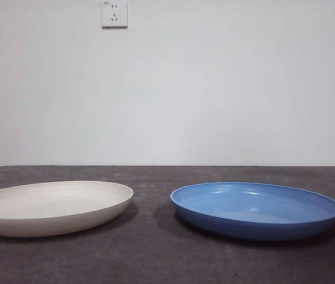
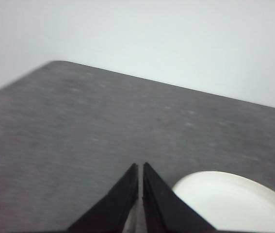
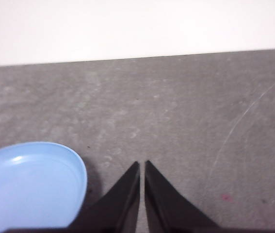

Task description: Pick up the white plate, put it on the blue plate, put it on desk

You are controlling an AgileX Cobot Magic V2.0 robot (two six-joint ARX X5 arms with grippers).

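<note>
A: Desk (image 1: 155,260) first: it was the broadest thing there, dark grey-brown and speckled, running back to a pale wall with a wall socket (image 1: 114,14) high up. What sat on it?

B: Two plates of about equal size, apart with bare desk between them. The white plate (image 1: 49,207) was matte and cream; the blue plate (image 1: 256,208) was glossy with a raised rim. Both lay flat, nothing stacked.

A: And the grippers?

B: Neither showed in the front view. The left gripper (image 2: 140,167) had its jaws pressed together, tips nearly touching, holding nothing. The white plate (image 2: 234,204) lay just beside it, off to one side of its tips and lower than them. The right gripper (image 3: 142,165) was pinched together likewise and empty, with the blue plate (image 3: 30,184) just beside it.

A: So the task looked unstarted?

B: By my reading, yes. The first step would be the pick, and the left gripper seemed best placed. It would need to spread its jaws, come down over the near rim, and bite the thin edge squarely. A shallow matte plate would likely tilt if gripped only at the lip, so a firm, deep hold seemed wise.
</note>
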